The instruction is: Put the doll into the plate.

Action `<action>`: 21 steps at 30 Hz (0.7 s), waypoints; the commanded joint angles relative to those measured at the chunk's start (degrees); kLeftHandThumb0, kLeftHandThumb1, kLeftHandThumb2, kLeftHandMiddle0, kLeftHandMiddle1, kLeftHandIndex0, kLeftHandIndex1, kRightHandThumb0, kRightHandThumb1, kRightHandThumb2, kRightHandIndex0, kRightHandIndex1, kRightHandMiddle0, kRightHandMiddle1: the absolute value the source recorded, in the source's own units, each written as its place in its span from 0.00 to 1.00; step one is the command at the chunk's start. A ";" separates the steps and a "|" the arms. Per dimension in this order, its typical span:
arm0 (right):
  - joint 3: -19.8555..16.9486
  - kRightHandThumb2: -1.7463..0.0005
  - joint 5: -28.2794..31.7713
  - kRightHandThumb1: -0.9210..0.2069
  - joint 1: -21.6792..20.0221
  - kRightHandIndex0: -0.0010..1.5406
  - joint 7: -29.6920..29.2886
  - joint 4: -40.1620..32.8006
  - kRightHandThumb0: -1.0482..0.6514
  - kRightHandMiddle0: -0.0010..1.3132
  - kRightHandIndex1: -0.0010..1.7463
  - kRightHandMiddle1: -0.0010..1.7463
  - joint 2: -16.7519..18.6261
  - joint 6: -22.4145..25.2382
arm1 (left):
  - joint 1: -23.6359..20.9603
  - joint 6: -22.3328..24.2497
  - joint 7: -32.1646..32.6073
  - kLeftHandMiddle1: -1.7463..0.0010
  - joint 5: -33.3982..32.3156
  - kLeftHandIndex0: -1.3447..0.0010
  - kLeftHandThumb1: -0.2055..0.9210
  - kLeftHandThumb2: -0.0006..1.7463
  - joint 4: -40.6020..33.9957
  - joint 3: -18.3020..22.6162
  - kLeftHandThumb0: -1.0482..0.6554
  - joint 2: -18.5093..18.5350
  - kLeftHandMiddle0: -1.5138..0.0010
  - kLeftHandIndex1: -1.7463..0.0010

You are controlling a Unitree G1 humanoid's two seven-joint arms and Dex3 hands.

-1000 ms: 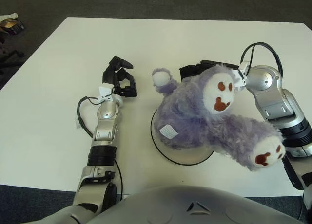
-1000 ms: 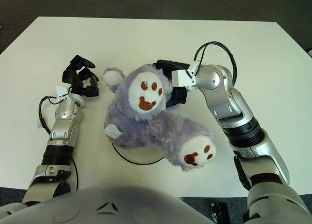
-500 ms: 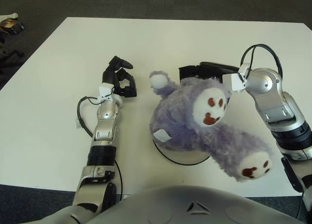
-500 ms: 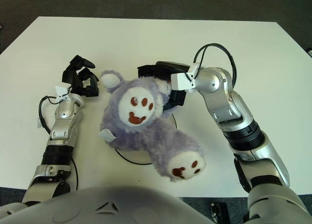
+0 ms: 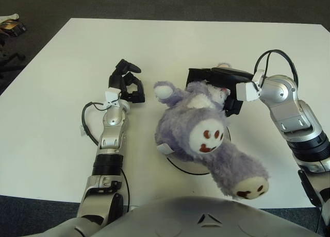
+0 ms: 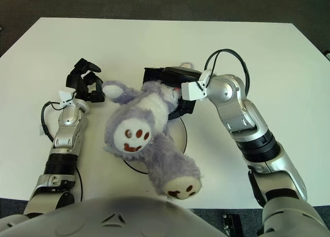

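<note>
A dark grey carpet surrounded the white tabletop (image 5: pixel 51 118), whose near edge was cut off by the robot's own grey chest at the bottom of both views.

The doll (image 5: pixel 198 129), a purple plush animal, lay sprawled on its back over the plate (image 6: pixel 180 136), covering most of it; only a dark rim arc and a pale crescent of the plate showed beside and below the body. One leg stuck out toward the robot past the plate's rim, its pale sole marked with brown paw pads, and a second sole with the same marks faced up from the middle of the body. A white tag (image 5: pixel 164 149) hung at the doll's left side, and no writing on it could be read. The doll's face was hard to make out, being turned toward the far side and partly hidden.

The right hand (image 6: pixel 167 85) lay at the doll's head end, its black fingers against the fur; whether they gripped it or merely touched it could not be told.

The left hand (image 5: pixel 126 82) hung just above the tabletop just left of the doll's raised paw, fingers curled and holding nothing.
</note>
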 commanded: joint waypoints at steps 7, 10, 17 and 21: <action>-0.93 0.35 1.56 0.65 0.17 0.00 0.95 -0.23 0.41 0.02 0.52 0.70 -0.99 -4.02 | 0.36 2.76 1.18 0.00 0.95 0.58 0.27 0.90 -2.28 -0.32 0.61 -0.68 0.50 0.00; -0.94 0.34 2.34 0.65 0.09 0.00 1.66 0.21 0.42 0.01 0.51 0.69 -1.14 -5.23 | 0.50 3.26 1.28 0.00 1.21 0.58 0.27 0.90 -2.79 -0.34 0.61 -0.76 0.50 0.00; -1.26 0.32 4.51 0.67 0.31 0.00 2.83 0.76 0.47 0.00 0.47 0.68 -1.18 -6.50 | 0.50 2.67 0.92 0.00 1.71 0.57 0.24 0.92 -2.55 -0.39 0.61 -0.49 0.49 0.00; -1.41 0.31 5.53 0.68 0.09 0.00 3.70 0.81 0.50 0.00 0.45 0.67 -1.47 -6.23 | 0.48 2.74 0.68 0.00 1.47 0.56 0.24 0.92 -2.57 -0.33 0.61 -0.64 0.49 0.00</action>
